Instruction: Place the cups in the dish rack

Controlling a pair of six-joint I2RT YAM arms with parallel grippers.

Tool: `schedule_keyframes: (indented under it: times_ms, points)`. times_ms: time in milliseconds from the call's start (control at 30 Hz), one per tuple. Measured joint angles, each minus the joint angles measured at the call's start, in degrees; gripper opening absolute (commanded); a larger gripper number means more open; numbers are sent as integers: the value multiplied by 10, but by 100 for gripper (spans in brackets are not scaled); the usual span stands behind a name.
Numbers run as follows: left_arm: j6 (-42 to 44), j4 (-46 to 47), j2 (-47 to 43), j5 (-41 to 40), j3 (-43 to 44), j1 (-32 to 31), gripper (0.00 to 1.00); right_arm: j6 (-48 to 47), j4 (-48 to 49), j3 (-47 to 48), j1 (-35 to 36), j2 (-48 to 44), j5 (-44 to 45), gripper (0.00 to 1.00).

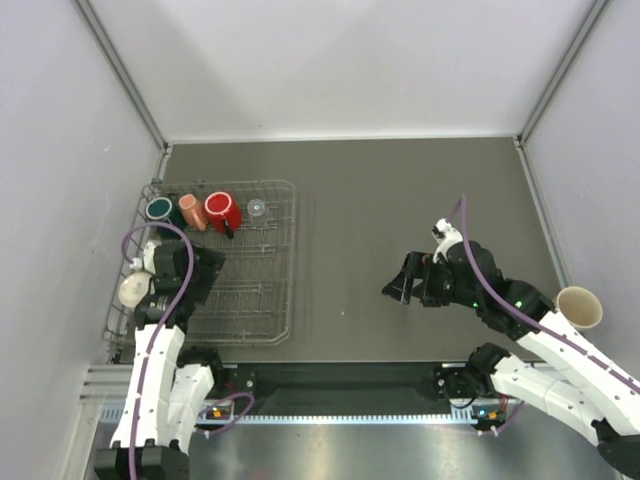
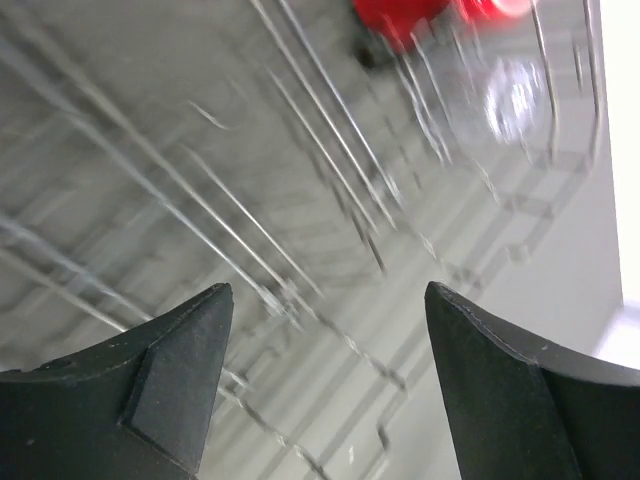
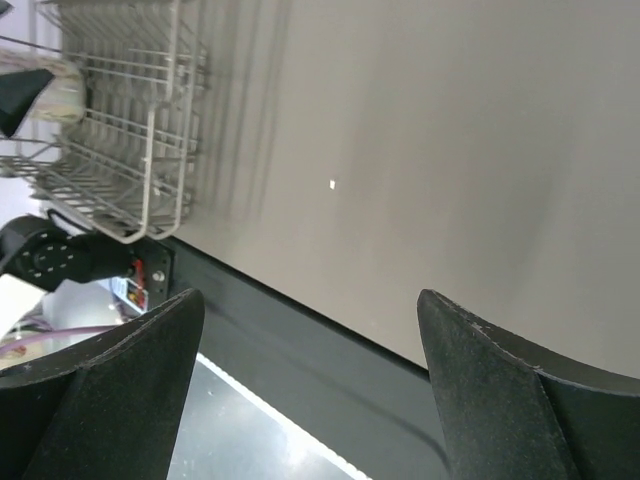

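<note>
The wire dish rack [image 1: 285, 262] lies at the table's left. Along its far side stand a dark green mug [image 1: 160, 210], a pink cup [image 1: 192, 212], a red mug [image 1: 222, 211] and a tiny clear glass [image 1: 257, 208]. A white cup [image 1: 133, 290] sits at the rack's left side beside my left arm. My left gripper [image 1: 208, 272] is open and empty over the rack's wires [image 2: 300, 180], with the red mug [image 2: 400, 15] and the glass [image 2: 510, 90] ahead of it. A tan cup [image 1: 579, 307] stands at the table's right edge. My right gripper [image 1: 400, 280] is open and empty over mid table.
The right wrist view shows the rack [image 3: 150, 150] with the white cup [image 3: 55, 88] in it at upper left, and the table's dark front edge [image 3: 300, 340] below. Grey walls enclose the table on three sides. The right arm [image 1: 520, 320] lies close to the tan cup.
</note>
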Motion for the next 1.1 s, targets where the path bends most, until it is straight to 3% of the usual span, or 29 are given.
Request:
schedule_keyframes:
  times_ms: [167, 433, 633, 767, 933, 1100]
  points:
    - [19, 33, 54, 86, 27, -55, 82, -1, -19, 11, 0, 28, 21, 88]
    - [41, 106, 139, 58, 85, -304, 81, 11, -52, 48, -5, 113, 78, 88]
    - [41, 156, 206, 45, 84, -439, 81, 48, -110, 127, -38, 200, 162, 86]
    - [34, 200, 194, 54, 49, -471, 81, 64, -133, 172, -126, 227, 194, 85]
    - [25, 219, 166, 94, -2, -484, 81, 65, -150, 210, -316, 234, 186, 83]
    - [31, 215, 123, 148, -25, -495, 81, 63, -180, 273, -428, 254, 189, 82]
